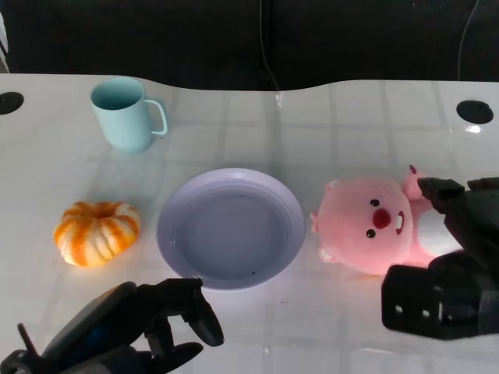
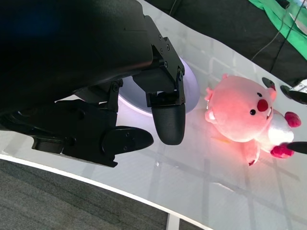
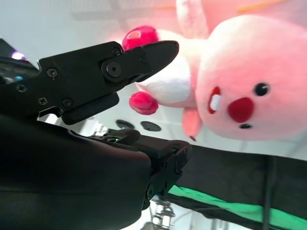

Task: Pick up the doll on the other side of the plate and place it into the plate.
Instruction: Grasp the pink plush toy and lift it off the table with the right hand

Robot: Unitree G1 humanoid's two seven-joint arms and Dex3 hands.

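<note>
We are reaching for the doll [image 1: 374,227] right of the plate [image 1: 231,227], right hand [image 1: 448,261] fingers apart near its feet, not clamped; next we close and lift.

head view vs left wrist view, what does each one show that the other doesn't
Only the head view shows the mint mug, the orange pumpkin and the right hand reaching toward the doll's body. Only the left wrist view shows the table's near edge, the dark floor beneath it and green cloth beyond the table. Both show the pink doll lying on the table right of the plate, not in it, and the left hand, holding nothing.
</note>
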